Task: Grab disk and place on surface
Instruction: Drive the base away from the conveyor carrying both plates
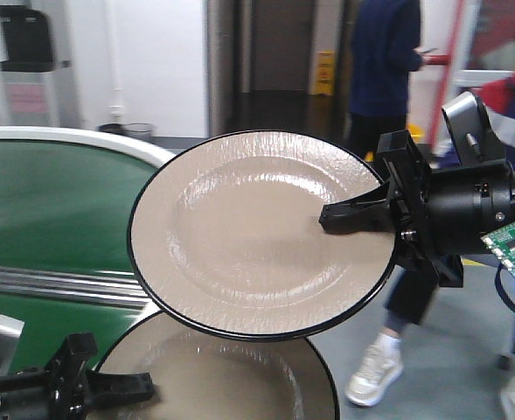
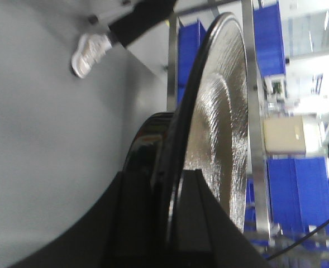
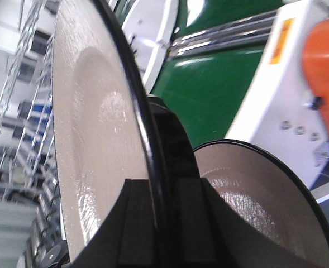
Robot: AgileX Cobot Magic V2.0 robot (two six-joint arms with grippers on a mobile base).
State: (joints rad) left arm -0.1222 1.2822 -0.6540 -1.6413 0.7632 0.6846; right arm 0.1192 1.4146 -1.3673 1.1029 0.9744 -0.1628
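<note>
The left gripper (image 1: 143,385) was clamped on the rim of the lower disk (image 1: 222,376), a jaw on each face. Above it, the right gripper (image 1: 329,219) pinched the right rim of the upper disk (image 1: 240,227), held in the air and facing the front camera. Behind lay the green belt (image 1: 47,201). Farther off stood a person in blue (image 1: 384,61) and another in red (image 1: 512,109).

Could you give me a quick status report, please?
Right hand shut on upper disk. Left hand shut on lower disk. People standing beyond.
</note>
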